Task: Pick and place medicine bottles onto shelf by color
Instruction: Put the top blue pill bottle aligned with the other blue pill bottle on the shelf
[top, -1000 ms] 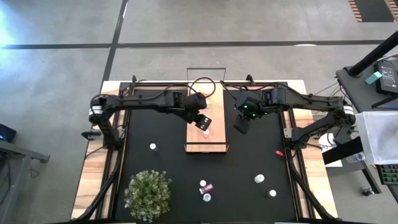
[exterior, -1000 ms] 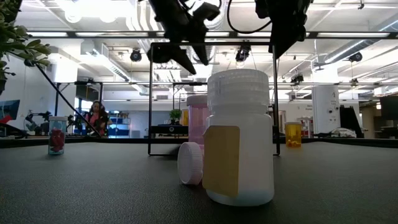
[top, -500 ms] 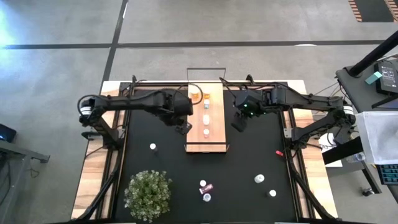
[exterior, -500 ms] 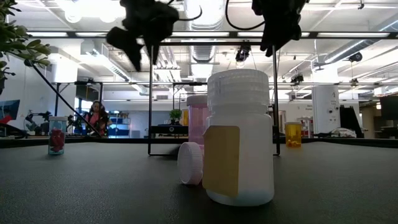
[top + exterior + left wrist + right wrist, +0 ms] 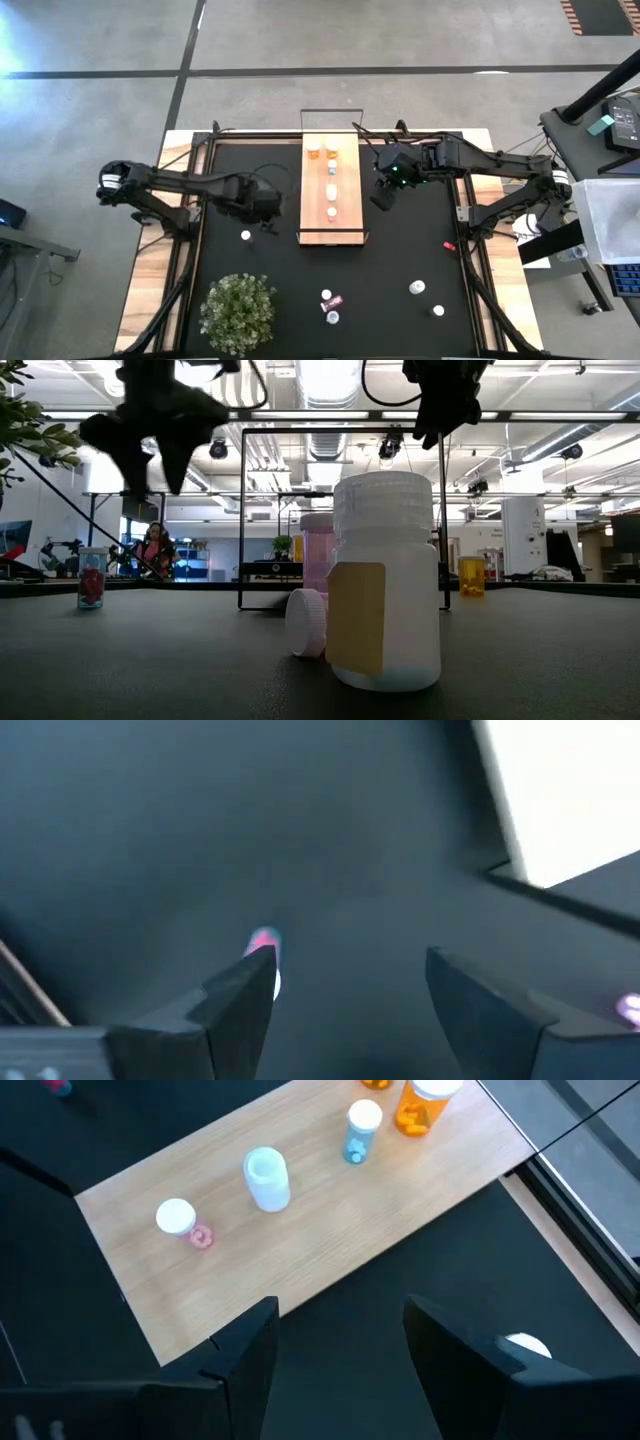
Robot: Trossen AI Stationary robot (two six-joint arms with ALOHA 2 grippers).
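Swinging away from the shelf, the left tool has crossed from over the board at centre frame to the black mat left of it, leaving behind the pink-filled bottle it hung over a second ago. Its fingers now stand spread with nothing between them, and just below it in the high view sits a small white-capped bottle on the mat; the wrist view shows that pink-tinted bottle close ahead of the fingers. The step in hand looks like the reach for the next bottle: the tool must drop and straddle it before closing. The right tool hovers just right of the shelf, fingers parted and empty, unchanged. Five bottles stand on the shelf, while others wait on the desk at lower centre and lower right.
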